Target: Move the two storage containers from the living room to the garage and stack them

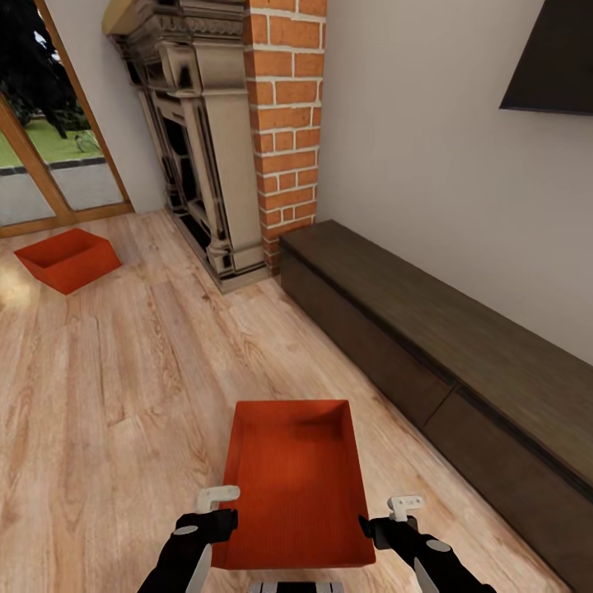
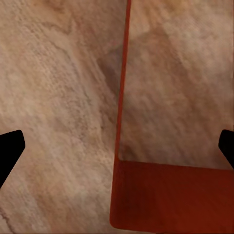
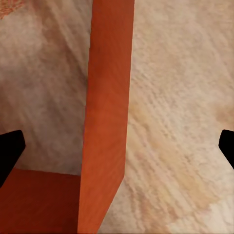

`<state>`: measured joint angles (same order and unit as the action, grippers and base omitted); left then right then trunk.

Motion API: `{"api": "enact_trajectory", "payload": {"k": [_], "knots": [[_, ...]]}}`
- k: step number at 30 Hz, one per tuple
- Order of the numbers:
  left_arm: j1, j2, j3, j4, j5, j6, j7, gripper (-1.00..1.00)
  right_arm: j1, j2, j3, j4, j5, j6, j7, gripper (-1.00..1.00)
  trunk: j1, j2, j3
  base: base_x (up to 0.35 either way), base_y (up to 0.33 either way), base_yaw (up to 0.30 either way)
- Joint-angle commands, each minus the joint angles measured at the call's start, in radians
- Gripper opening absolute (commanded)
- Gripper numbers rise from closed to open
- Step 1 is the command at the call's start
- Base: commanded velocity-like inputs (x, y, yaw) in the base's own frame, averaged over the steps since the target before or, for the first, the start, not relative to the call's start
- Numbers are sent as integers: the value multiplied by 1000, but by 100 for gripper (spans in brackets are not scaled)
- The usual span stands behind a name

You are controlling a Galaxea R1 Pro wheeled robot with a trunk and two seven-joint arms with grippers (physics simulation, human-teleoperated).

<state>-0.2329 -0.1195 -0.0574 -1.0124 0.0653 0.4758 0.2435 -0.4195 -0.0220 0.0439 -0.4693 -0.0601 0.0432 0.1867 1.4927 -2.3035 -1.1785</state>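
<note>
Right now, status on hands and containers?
Both hands open, left hand and right hand straddling side walls of near container. Second container on wood floor by glass door. Dark cabinet close on right.

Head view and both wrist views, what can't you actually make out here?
- Near storage container: the head view's lower edge cuts off what lies under its front wall.
- Left gripper and right gripper: whether the fingers touch the container's walls; both wrist views show jaws spread wide around a wall.
- Far storage container: its own walls hide part of the inside.
- Dark low cabinet: cut off by the right edge.
</note>
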Motion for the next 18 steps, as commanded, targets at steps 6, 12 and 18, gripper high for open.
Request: {"api": "enact_trajectory", "payload": {"k": [6, 12, 18], "knots": [[-6, -5, 0, -5, 7, 6, 5, 100, -6, 5, 9, -7, 3, 1, 0, 100, 4, -8, -4, 0, 0, 0], [-40, -28, -1, -3, 7, 5, 4, 100, -24, 32, 10, -12, 6, 1, 1, 100, 4, -8, -4, 0, 0, 0], [-49, -7, -1, -2, 7, 3, 2, 100, -31, 37, 9, -12, 6, 1, 1, 100, 4, -8, -4, 0, 0, 0]]}}
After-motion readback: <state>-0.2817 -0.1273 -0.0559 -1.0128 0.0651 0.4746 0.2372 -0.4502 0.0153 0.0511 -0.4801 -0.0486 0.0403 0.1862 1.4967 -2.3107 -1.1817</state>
